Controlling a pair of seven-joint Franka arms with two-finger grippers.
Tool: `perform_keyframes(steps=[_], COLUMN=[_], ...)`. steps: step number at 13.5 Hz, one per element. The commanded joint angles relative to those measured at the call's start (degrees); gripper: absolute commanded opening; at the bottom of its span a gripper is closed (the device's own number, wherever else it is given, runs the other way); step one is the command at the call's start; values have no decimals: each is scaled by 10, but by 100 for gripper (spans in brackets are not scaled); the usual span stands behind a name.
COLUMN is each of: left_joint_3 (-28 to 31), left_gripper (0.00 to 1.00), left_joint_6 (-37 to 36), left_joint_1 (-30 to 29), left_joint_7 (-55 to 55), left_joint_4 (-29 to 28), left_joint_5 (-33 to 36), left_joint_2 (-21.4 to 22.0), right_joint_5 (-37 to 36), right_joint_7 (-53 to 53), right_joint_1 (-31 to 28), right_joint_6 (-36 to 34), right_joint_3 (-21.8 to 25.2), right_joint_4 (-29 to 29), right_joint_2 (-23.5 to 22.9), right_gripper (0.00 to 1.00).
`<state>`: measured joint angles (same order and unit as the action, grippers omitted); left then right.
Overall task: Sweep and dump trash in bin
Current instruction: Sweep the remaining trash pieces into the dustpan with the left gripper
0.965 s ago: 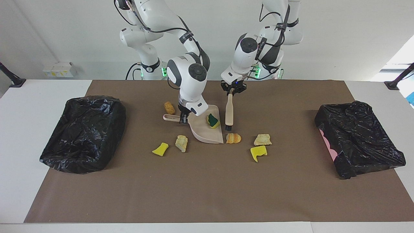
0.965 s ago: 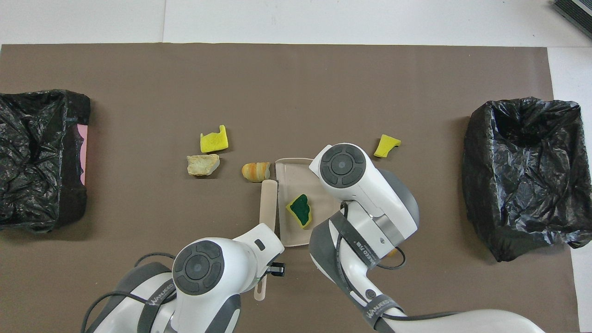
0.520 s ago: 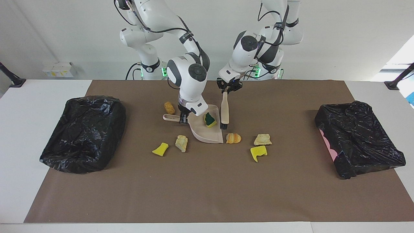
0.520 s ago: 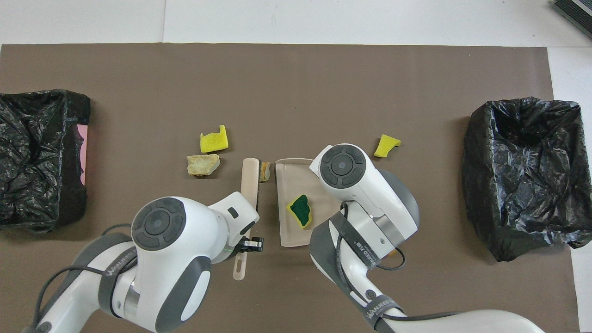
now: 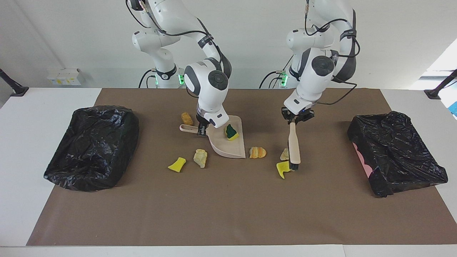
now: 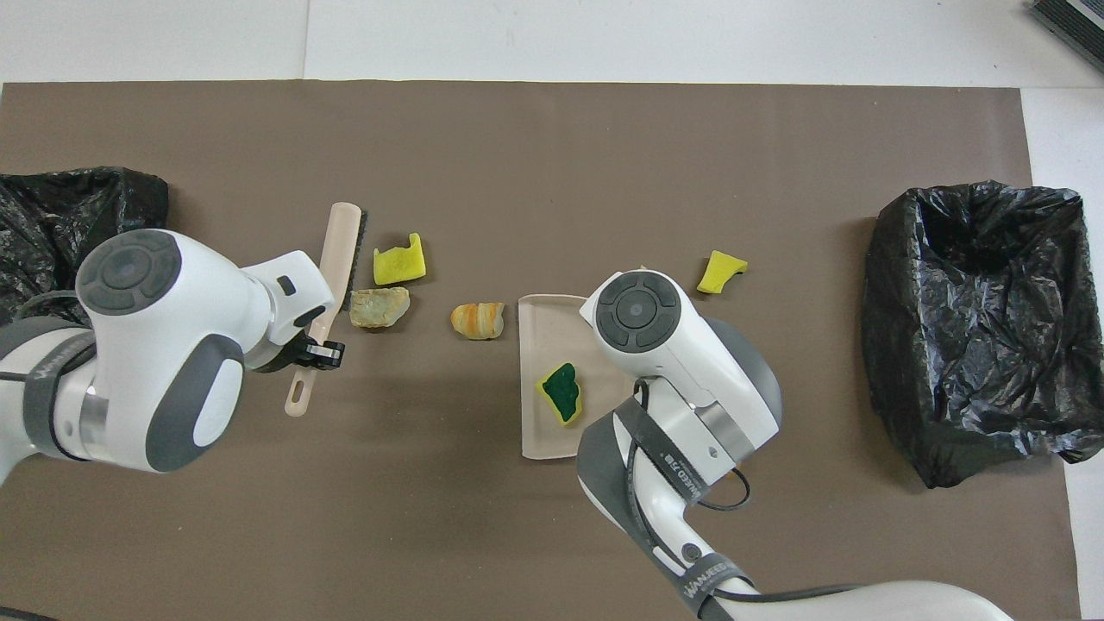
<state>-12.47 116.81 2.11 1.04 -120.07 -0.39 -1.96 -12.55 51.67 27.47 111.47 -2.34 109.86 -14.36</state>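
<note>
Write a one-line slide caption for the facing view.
Left gripper poises the brush beside two scraps; right gripper holds the dustpan with the green-topped sponge in it.

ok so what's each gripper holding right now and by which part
The left gripper is shut on the brush, gripping the upper part of its handle, bristles pointing down. The right gripper is shut on the dustpan, gripping its handle.

1. The left hand [image 5: 292,120] is gripping the brush [image 5: 294,147], whose bristles are hanging just beside two scraps [image 5: 284,168] below it.
2. The right hand [image 5: 202,129] is clamping the dustpan [image 5: 228,148] handle; one sponge [image 5: 231,132] is lying in the pan.
3. A striped chunk [image 5: 257,152] is lying on the table between the two hands.
4. One bin [image 5: 396,151] is sitting toward the left arm's end, another [image 5: 93,146] toward the right arm's.
</note>
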Motion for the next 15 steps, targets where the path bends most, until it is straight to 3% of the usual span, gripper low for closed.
perform_keyframes(steps=[1,8,10,15], left_joint_3=[41,45,35,-41], left_gripper=[0,0,0,0], left_joint_6=[-16,-22,-21,-20], left_joint_1=[25,51,63,63], left_joint_7=[40,99,98,90], left_joint_4=[34,-3,-16,-60], left_joint_5=[67,68,24,0], left_joint_2=[-40,-42,-33,0], right_joint_5=[-3,-3,-3,-3], right_joint_7=[-23,-43,-48,-75], right_joint_1=[0,7,8,21], right_joint_6=[-12,-20,-18,-14], right_joint_3=[-1,-1,-1,-2], right_joint_4=[16,16,16,16], right_joint_2=[17,21,21,15], right_gripper=[0,0,0,0])
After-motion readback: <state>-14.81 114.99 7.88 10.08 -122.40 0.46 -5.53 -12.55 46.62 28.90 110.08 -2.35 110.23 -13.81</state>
